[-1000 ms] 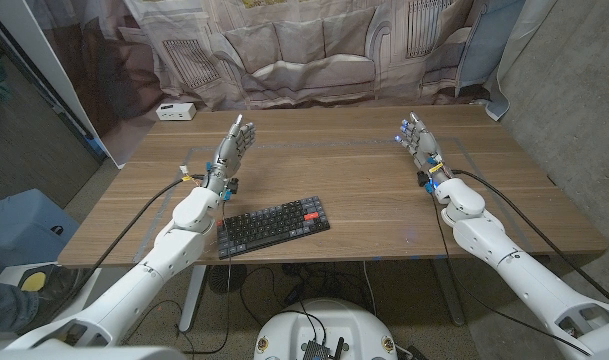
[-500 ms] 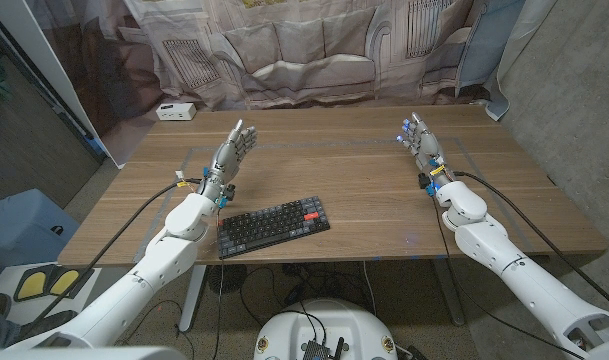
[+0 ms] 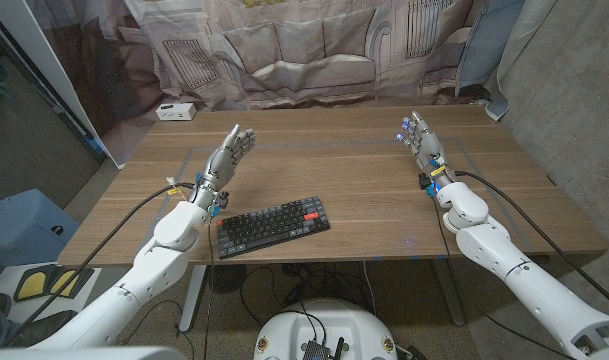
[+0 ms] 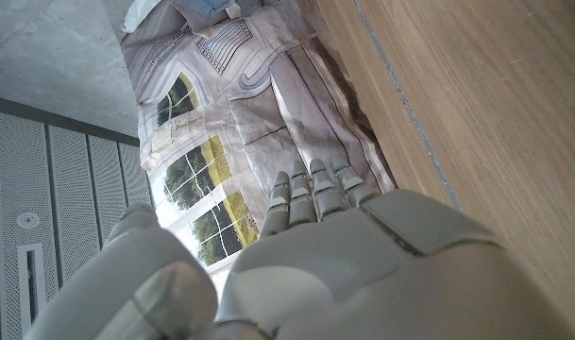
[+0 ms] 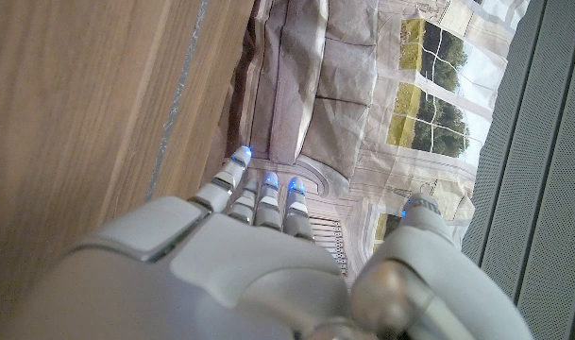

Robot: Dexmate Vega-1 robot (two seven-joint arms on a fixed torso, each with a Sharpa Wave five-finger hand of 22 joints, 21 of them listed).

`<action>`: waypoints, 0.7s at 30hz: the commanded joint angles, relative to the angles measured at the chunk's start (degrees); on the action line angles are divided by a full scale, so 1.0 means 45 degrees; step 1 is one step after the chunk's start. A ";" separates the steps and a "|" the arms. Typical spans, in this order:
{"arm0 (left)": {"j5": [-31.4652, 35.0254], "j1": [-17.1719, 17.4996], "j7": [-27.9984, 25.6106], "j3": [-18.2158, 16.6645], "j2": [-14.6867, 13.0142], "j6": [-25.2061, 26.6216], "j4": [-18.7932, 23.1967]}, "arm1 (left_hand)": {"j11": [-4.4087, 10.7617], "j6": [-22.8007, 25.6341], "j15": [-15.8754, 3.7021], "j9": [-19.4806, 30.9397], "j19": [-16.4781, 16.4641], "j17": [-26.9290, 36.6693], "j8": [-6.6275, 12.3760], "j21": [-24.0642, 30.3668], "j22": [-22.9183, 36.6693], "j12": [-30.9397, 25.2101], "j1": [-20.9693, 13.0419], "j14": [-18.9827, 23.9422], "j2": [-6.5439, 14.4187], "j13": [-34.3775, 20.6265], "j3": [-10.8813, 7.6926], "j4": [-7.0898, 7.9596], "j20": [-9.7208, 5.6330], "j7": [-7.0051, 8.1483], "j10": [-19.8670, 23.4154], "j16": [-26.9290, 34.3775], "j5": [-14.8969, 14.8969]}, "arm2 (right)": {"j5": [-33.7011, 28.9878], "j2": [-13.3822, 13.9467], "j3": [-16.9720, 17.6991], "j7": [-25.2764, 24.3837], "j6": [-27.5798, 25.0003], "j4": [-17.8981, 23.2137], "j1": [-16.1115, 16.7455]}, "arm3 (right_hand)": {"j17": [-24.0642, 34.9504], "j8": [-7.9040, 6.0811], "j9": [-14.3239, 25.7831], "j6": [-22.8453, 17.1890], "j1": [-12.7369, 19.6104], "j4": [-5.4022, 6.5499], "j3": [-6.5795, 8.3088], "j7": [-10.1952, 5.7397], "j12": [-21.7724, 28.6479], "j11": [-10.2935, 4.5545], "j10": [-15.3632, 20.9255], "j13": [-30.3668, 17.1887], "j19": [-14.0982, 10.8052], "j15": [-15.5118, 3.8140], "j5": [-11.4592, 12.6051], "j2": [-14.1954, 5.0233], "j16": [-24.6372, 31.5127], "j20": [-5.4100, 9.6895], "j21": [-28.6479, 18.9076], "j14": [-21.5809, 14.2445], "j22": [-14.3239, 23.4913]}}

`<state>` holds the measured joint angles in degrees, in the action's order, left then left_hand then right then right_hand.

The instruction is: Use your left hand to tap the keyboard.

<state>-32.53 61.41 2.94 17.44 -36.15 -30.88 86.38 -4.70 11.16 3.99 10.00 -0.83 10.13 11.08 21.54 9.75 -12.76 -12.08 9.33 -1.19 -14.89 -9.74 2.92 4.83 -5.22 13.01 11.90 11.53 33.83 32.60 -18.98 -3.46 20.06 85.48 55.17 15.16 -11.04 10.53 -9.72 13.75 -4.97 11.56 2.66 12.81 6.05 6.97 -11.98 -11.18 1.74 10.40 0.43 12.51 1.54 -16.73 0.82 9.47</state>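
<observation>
**Left hand off the keys, tap not yet made**

Head view: the keyboard (image 3: 274, 228) lies near the table's (image 3: 364, 190) front edge, left of centre, skewed so its right end sits farther from us. Our left hand (image 3: 227, 158) is raised behind the keyboard's left end, fingers spread and pointing up and away, holding nothing, clear of the keys. We judge the tap hasn't started. Our right hand (image 3: 421, 143) is up toward the table's right side, also spread and empty, well apart from the keyboard. A small white box (image 3: 175, 111) sits at the far left corner, out of the way. Nothing stands between left hand and keyboard.

Risks, as we see them:
- Hand has to come back toward the front edge and down. If we drop short, the fingers hit bare wood behind the keys.
- The board is close to the front edge and skewed. A push instead of a tap could slide it off.
- Our own left forearm passes just beside the keyboard's left end and could nudge it.

Left wrist view: palm of the left hand (image 4: 344, 264), fingers straight, wood beside it, printed backdrop (image 4: 221, 142) beyond.

Right wrist view: right hand (image 5: 259, 255) with fingers extended and blue-lit fingertips (image 5: 266, 178), nothing in it.
</observation>
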 commanded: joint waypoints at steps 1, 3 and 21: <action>0.0458 0.1404 -0.0239 -0.0619 -0.0949 -0.0196 0.1112 | 0.0003 0.0184 -0.0011 0.0065 -0.0130 0.0033 0.0111 -0.0037 0.0050 -0.0134 -0.0149 0.0153 -0.0035 0.0026 -0.0010 -0.0103 0.0027 0.0024 0.0140 0.0079 0.0084 | -0.0165 0.0002 -0.0047 -0.0217 -0.0106 0.0339 0.0166 | -0.0002 -0.0070 0.0054 -0.0039 0.0072 -0.0075 0.0028 0.0092 -0.0005 -0.0016 0.0103 -0.0025 -0.0095 0.0024 0.0064 -0.0098 0.0012 -0.0007 0.0020 -0.0122 0.0070; 0.0450 0.1538 -0.0126 -0.0654 -0.1085 -0.0204 0.1230 | 0.0032 0.0207 -0.0011 0.0066 -0.0175 0.0033 0.0111 -0.0043 0.0050 -0.0137 -0.0151 0.0191 -0.0037 0.0045 -0.0005 -0.0109 0.0052 0.0035 0.0165 0.0080 0.0083 | -0.0201 -0.0011 -0.0011 -0.0301 -0.0037 0.0378 0.0228 | -0.0013 -0.0069 0.0054 -0.0043 0.0070 -0.0078 0.0024 0.0097 -0.0001 0.0040 0.0131 -0.0020 -0.0107 0.0028 0.0064 -0.0105 0.0008 -0.0009 0.0035 -0.0126 0.0071; 0.0971 0.2579 0.0072 -0.0976 -0.1370 -0.1325 0.1637 | 0.0032 0.0374 -0.0058 0.0070 -0.0383 0.0035 0.0116 -0.0127 0.0053 -0.0172 -0.0176 0.0363 -0.0060 0.0166 0.0031 -0.0161 0.0169 0.0069 0.0382 0.0054 0.0075 | -0.0260 0.0378 0.0337 -0.0701 -0.0075 0.1281 0.1060 | -0.0084 -0.0056 0.0053 -0.0044 0.0072 -0.0103 0.0013 0.0137 -0.0021 0.0039 0.0185 0.0010 -0.0324 -0.0011 0.0069 -0.0163 0.0031 0.0088 0.0081 -0.0264 0.0072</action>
<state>-29.36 69.65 3.39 14.29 -41.20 -34.46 92.18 -4.40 12.31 3.68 9.99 -2.01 10.13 11.07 20.86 9.74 -13.20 -12.39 10.24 -1.50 -14.09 -9.49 2.68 5.53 -5.12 14.15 11.90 11.53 32.98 33.35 -18.27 -5.59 19.79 89.02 57.92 14.63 -11.04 10.53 -9.67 14.05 -4.97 11.56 2.71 12.81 6.36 7.27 -11.99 -12.09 1.60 10.40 0.13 12.51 2.04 -16.53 0.06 9.46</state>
